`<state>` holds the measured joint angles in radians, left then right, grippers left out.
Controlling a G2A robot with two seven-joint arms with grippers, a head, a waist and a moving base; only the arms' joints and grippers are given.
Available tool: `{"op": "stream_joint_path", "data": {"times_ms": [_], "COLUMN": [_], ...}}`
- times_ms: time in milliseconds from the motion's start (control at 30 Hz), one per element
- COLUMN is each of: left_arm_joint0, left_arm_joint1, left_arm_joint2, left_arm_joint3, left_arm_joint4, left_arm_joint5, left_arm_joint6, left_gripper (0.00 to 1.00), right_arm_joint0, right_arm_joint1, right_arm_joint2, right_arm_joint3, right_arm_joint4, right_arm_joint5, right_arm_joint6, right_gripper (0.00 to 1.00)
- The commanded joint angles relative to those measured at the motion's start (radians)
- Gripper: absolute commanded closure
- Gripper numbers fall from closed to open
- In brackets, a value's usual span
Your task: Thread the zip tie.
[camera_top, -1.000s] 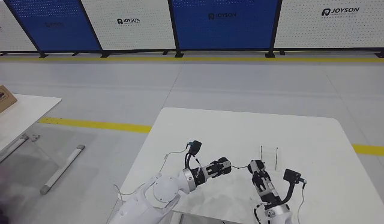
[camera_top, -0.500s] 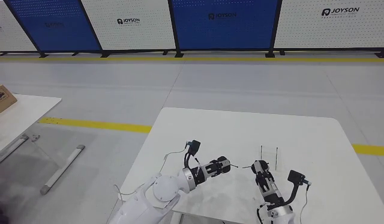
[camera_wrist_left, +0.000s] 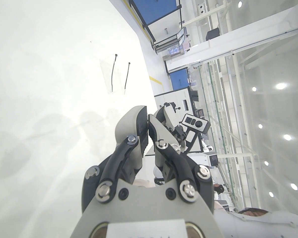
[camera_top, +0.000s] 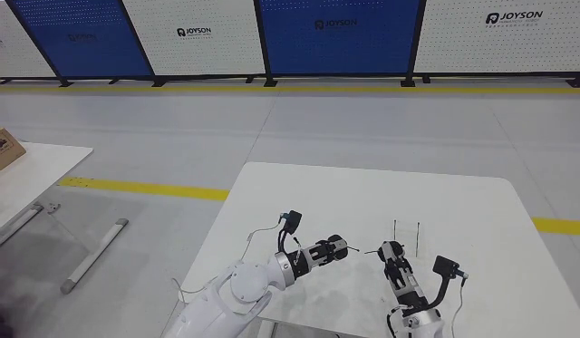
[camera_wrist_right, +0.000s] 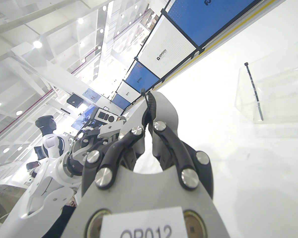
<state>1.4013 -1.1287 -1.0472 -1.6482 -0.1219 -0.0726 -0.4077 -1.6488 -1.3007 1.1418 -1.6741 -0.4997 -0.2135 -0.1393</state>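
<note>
Your left gripper (camera_top: 339, 246) draws back from the right gripper (camera_top: 387, 249). It slides a little toward its own side and slightly toward the far edge of the table (camera_top: 299, 193). 1 s ago the zip tie (camera_wrist_right: 143, 91) ran as 1 unbroken dark line between the 2 grippers. Now that line is broken: a short dark tip pokes out of each gripper, with bare table between the 2 tips. The right arm's wrist also swings slightly outward to its own side. Nearly all of this happens in the first 0.5 s; after that you get only a slight further shift.
</note>
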Motion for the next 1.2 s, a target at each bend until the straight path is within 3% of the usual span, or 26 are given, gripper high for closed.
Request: {"op": "stream_joint_path", "data": {"times_ms": [0, 433, 1167], "left_arm_joint0": [0.000, 0.000, 0.000], "left_arm_joint1": [0.000, 0.000, 0.000], "left_arm_joint2": [0.000, 0.000, 0.000], "left_arm_joint3": [0.000, 0.000, 0.000], "left_arm_joint4": [0.000, 0.000, 0.000], "left_arm_joint5": [0.000, 0.000, 0.000], "left_arm_joint6": [0.000, 0.000, 0.000], "left_gripper": [1.00, 1.00, 1.00], "right_arm_joint0": [0.004, 0.042, 0.044], "right_arm_joint1": [-0.001, -0.011, -0.021], "right_arm_joint2": [-0.002, -0.026, -0.048], "right_arm_joint3": [0.001, 0.026, 0.043], "right_arm_joint4": [0.002, -0.014, -0.031], "right_arm_joint5": [0.002, 0.045, 0.043], "right_arm_joint6": [0.005, 0.021, 0.021], "right_gripper": [1.00, 1.00, 1.00]}}
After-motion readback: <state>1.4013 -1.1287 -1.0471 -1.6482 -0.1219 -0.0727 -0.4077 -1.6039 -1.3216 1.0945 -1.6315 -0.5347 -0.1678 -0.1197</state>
